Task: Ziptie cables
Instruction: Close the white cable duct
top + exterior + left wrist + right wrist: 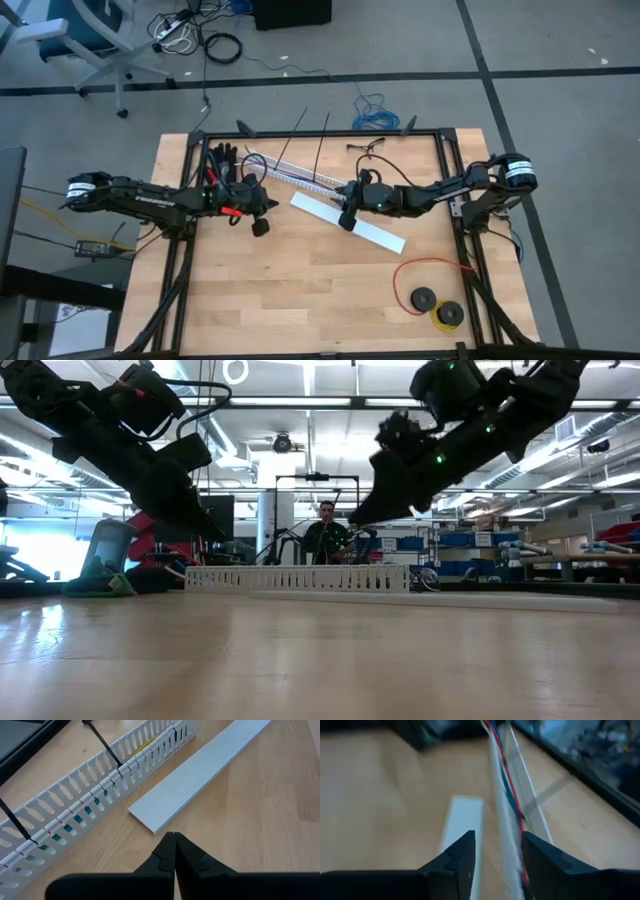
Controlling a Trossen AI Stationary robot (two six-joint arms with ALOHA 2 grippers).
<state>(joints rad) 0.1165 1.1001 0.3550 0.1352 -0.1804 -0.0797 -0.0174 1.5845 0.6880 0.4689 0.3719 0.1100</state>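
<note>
The cables [88, 810] lie inside a long white slotted channel [298, 178] that rests flat on the table; red and blue wires [512, 795] show along it in the right wrist view. Two black zip ties [102, 742] stick up from the channel. My right gripper [497, 855] is open and raised over the channel's right end, one finger on each side of its wall, touching nothing. My left gripper [174, 840] is shut and empty, hovering above the table near the left end of a flat white cover strip [200, 775]. The dark plug is out of view.
The white cover strip [350, 222] lies slantwise in front of the channel. A red wire loop with black spools [432, 292] sits near the table's right near corner. Black gloves and tools [222, 160] lie at the far left. A person [327, 530] shows beyond the table.
</note>
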